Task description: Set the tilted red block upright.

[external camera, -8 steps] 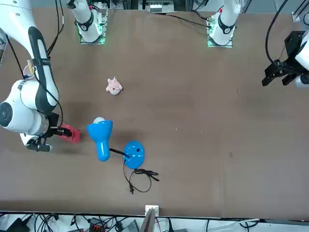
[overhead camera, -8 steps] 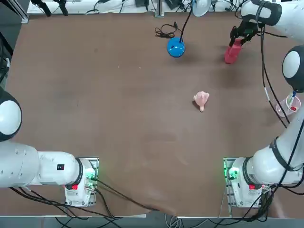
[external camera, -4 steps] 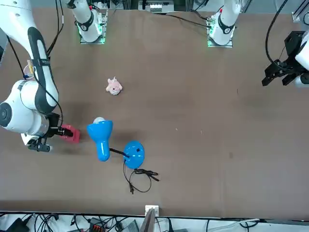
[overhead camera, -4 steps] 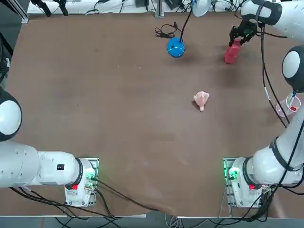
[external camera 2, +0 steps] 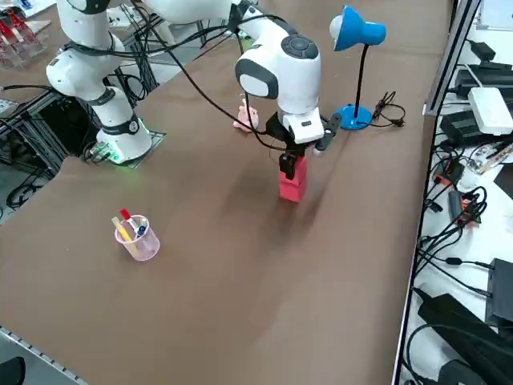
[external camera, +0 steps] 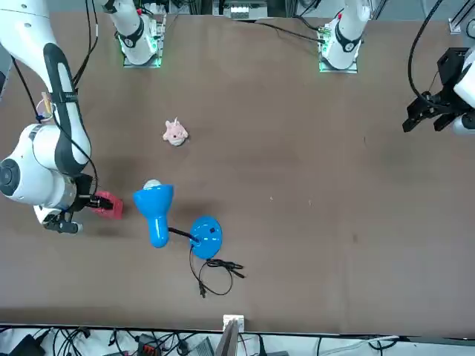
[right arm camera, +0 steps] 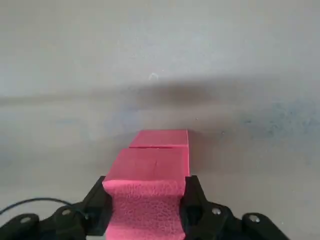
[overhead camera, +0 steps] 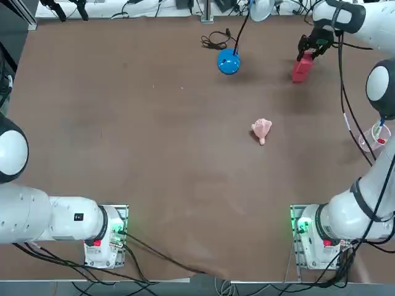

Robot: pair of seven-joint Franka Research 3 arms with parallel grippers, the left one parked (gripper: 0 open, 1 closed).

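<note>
Clear plastic cup (external camera 2: 138, 238), lower left of the right side view, holds red and yellow pens. Right gripper (right arm camera: 148, 205) has its black fingers (right arm camera: 97, 200) clamped on the top of the red block (external camera 2: 292, 180). Block: rough foam-like rectangular block, standing on the brown table (overhead camera: 154, 123), upper right of the top view.

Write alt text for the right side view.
The right end effector is shut on the top of a small red rectangular block standing on the brown table. A blue desk lamp stands behind; a clear cup of pens sits nearer.
</note>
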